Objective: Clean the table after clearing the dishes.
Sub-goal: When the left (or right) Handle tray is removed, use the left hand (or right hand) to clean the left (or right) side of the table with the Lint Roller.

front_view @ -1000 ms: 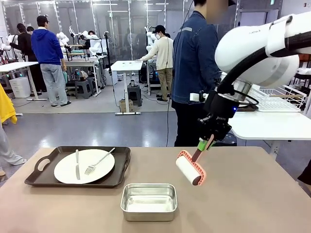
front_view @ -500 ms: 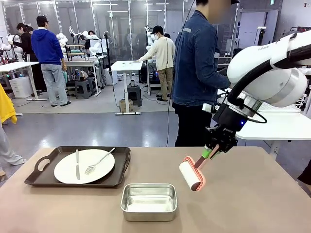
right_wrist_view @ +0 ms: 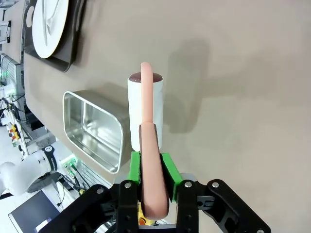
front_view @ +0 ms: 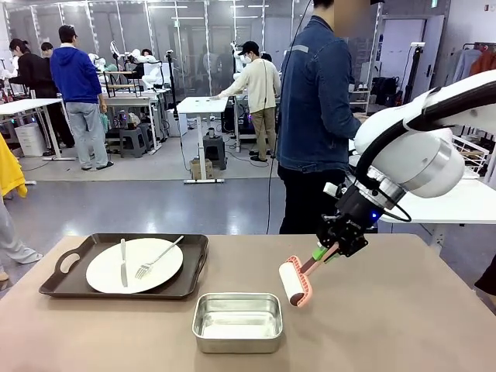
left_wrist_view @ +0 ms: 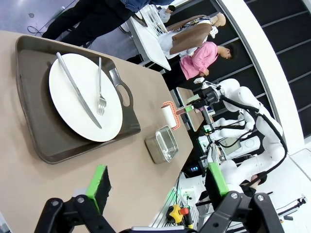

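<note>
A white lint roller (front_view: 293,283) with a pink frame hangs low over the beige table (front_view: 387,325), right of the middle. My right gripper (front_view: 332,246) is shut on its pink handle (right_wrist_view: 148,160). Whether the roll (right_wrist_view: 146,104) touches the top I cannot tell. At the far left, a white plate (front_view: 105,271) with a knife (front_view: 122,262) and a fork (front_view: 155,258) lies in a dark handled tray (front_view: 58,285). My left gripper (left_wrist_view: 158,182) stands open above the table, with the plate (left_wrist_view: 73,104) and tray (left_wrist_view: 34,126) ahead of it.
A shiny steel pan (front_view: 237,322) sits near the front edge, just left of the roller, also seen as the pan (right_wrist_view: 92,131). A person in a denim jacket (front_view: 314,101) stands at the far side. A white table (front_view: 434,201) stands at the back right.
My right arm has come down and drawn back a little. The roller has swung lower and to the left, closer to the pan. Tray, plate and pan have not moved.
</note>
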You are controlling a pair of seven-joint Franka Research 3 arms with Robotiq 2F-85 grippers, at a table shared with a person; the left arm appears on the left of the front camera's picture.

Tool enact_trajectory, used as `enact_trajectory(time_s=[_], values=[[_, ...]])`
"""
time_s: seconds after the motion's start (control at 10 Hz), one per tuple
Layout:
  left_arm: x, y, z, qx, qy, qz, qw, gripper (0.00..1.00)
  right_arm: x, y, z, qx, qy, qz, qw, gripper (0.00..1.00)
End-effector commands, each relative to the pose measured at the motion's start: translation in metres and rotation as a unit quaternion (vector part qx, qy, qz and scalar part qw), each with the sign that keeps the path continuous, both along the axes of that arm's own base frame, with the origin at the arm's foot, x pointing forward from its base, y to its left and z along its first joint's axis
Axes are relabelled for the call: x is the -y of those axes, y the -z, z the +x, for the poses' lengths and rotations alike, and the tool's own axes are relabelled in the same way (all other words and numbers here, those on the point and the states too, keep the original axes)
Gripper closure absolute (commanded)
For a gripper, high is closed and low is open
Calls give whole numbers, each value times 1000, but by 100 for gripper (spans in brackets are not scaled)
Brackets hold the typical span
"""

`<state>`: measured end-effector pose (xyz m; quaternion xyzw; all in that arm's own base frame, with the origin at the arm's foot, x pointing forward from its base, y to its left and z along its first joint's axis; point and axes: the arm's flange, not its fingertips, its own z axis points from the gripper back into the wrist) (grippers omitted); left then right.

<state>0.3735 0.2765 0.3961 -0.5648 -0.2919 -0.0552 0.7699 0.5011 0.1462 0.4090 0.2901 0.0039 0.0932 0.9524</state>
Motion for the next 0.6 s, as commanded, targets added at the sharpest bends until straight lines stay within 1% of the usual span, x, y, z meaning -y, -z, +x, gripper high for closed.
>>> enact_trajectory(time_s=[0.0,0.3,0.4,0.5], values=[[-1,-1,-4,4,5,3,1000,0,-5,6,7,13,-5,3,1000,78],[-1,-1,-4,4,5,3,1000,0,3,29,8,-9,-1,11,1000,78],[-1,-1,-4,4,5,3,1000,0,9,38,10,-11,10,16,1000,78],[-1,-1,-4,4,5,3,1000,0,14,47,11,-2,23,-1,1000,78]])
